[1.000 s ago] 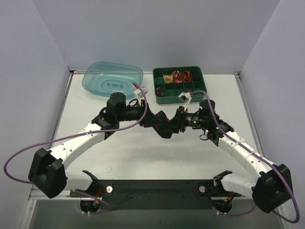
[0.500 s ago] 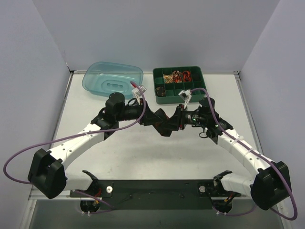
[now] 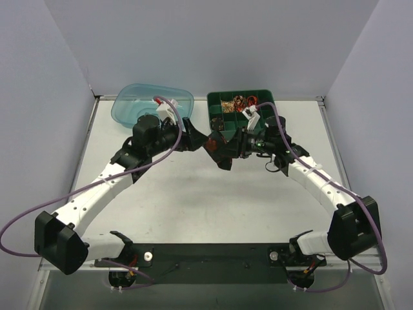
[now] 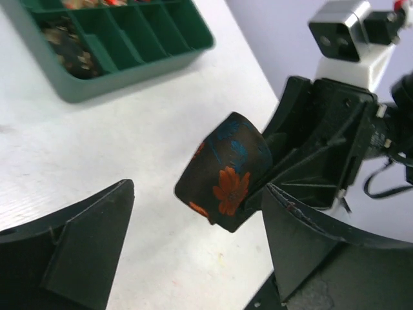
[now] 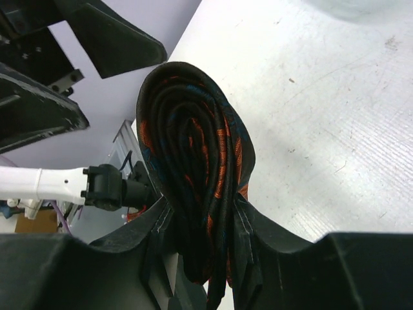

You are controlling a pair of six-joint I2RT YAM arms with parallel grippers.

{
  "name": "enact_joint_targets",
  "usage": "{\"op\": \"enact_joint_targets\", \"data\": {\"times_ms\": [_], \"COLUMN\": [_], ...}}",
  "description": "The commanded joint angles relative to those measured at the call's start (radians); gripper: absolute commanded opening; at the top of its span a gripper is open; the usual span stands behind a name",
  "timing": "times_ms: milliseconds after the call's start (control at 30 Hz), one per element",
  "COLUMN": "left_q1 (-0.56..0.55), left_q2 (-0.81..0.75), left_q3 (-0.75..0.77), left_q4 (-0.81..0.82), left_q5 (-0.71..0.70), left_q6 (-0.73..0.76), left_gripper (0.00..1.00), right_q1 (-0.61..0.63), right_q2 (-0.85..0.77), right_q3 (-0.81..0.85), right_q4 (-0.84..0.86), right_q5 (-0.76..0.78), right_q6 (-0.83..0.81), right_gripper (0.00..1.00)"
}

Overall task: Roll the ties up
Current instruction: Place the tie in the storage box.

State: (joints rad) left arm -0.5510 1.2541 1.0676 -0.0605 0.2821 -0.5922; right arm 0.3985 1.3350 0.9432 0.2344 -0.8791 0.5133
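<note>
While right claw clamps the rolled tie, left claw gapes.

**Three Views, One Shared Roll**

We look down from above and behind the arms, taking in the whole desk. Our left wrist camera sits near, facing past the left tool toward the right tool. Our right wrist camera faces back the other way, very close. All three views share the tie.
</note>
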Motion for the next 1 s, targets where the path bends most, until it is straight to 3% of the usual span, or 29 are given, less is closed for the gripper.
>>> {"op": "enact_joint_targets", "data": {"times_ms": [0,233,533,967], "left_q1": [0.040,0.072,0.100,0.117], "left_q2": [0.001,0.007,0.044,0.093], "left_q3": [0.106,0.138,0.065,0.015], "left_q4": [-0.107,-0.197,-0.202,-0.180], "left_q5": [-0.162,-0.224,-0.207,-0.150], "left_q6": [0.017,0.103,0.130,0.127], "left_gripper": [0.92,0.93,0.93,0.93], "right_q1": [-0.009,-0.039,-0.078,-0.113], "right_q2": [0.062,0.256,0.582,0.877], "right_q3": [0.121,0.371,0.744,1.011], "right_q4": [0.025,-0.127,-0.230,-0.283], "right_q5": [0.046,0.219,0.396,0.580], "right_q6": [0.005,-0.061,-0.081,-0.045], "right_gripper": [0.00,0.00,0.00,0.00]}}
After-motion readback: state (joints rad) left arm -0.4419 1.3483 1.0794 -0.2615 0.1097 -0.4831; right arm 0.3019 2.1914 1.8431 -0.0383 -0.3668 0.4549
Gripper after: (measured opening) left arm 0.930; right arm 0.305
